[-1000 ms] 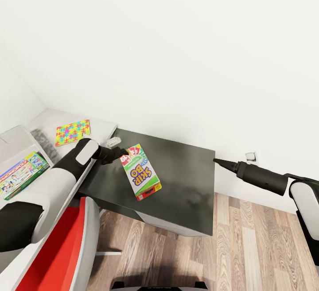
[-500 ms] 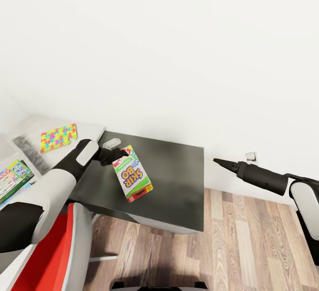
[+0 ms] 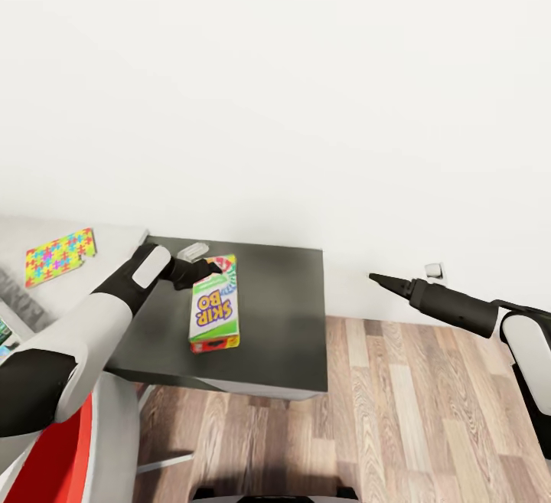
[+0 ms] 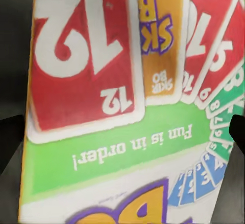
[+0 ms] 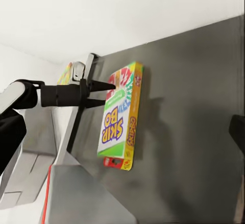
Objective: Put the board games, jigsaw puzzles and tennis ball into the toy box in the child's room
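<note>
The white-green "SKIP-BO" board game [image 3: 213,308] hangs over the dark grey cabinet [image 3: 275,327], and my left gripper [image 3: 205,267] is shut on its upper end. In the left wrist view its printed face [image 4: 122,106] spans the gap between my fingertips [image 4: 10,137]. The right wrist view sees the same box [image 5: 120,116] from the side, pinched by the left gripper [image 5: 104,94]. One jigsaw puzzle [image 3: 60,256] lies on the pale grey table [image 3: 115,246] at the left. My right gripper [image 3: 376,279] is open and holds nothing, out over the wood floor. The toy box is mostly out of view.
A small pale object [image 3: 193,250] lies at the back of the cabinet. A red and grey chair [image 3: 69,449] stands at the lower left. White wall behind, with a socket [image 3: 434,270] low down. Wood-plank floor [image 3: 428,411] lies open to the right.
The camera has turned right, so the table and cabinet slid left and the bin with games mostly left the view. The held box now hangs straighter. The right arm kept its place.
</note>
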Robot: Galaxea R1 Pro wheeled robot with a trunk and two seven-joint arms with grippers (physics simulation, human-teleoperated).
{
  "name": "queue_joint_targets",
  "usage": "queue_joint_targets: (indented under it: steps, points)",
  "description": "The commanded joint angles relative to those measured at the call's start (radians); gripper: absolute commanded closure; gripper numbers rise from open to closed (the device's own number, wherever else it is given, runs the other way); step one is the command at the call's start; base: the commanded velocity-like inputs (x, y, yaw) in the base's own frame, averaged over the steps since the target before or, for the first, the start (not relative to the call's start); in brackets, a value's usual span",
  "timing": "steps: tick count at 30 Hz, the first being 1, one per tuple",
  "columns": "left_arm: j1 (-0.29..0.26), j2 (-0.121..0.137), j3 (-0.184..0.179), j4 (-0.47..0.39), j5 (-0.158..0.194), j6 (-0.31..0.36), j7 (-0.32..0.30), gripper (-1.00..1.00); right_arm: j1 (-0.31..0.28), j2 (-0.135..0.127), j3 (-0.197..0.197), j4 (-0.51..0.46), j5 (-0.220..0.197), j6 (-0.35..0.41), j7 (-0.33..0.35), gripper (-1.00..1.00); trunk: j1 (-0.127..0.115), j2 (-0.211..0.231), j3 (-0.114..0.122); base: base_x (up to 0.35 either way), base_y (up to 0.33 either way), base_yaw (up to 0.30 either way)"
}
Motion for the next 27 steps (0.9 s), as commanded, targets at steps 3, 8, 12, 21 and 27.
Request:
queue_joint_targets:
  steps: [3, 8, 12, 21, 27]
  points:
    - [-0.001, 0.001, -0.007, 0.000, 0.012, 0.001, 0.007, -1.00, -0.001, 0.000, -0.001, 0.000, 0.007, 0.004, 0.009, -1.00, 0.001, -0.002, -0.001, 0.000, 0.000, -0.197]
    - [-0.001, 0.001, -0.008, 0.001, 0.012, 0.001, 0.007, -1.00, -0.001, 0.000, -0.005, 0.000, 0.007, 0.004, 0.009, -1.00, 0.001, -0.002, -0.001, 0.000, 0.000, -0.100]
    - [-0.001, 0.001, -0.008, 0.002, 0.011, 0.001, 0.006, -1.00, -0.001, 0.000, -0.010, 0.000, 0.007, 0.004, 0.009, -1.00, 0.001, -0.002, -0.001, 0.000, 0.000, -0.045]
    - [-0.001, -0.001, -0.010, 0.002, 0.010, 0.001, 0.005, -1.00, -0.001, 0.001, -0.014, 0.000, 0.007, 0.004, 0.009, -1.00, 0.001, -0.002, -0.001, 0.000, 0.000, -0.017]
    - [-0.001, -0.002, -0.011, 0.002, 0.010, 0.001, 0.005, -1.00, -0.001, 0.001, -0.014, 0.000, 0.006, 0.004, 0.009, -1.00, 0.001, -0.002, -0.001, 0.000, 0.000, -0.124]
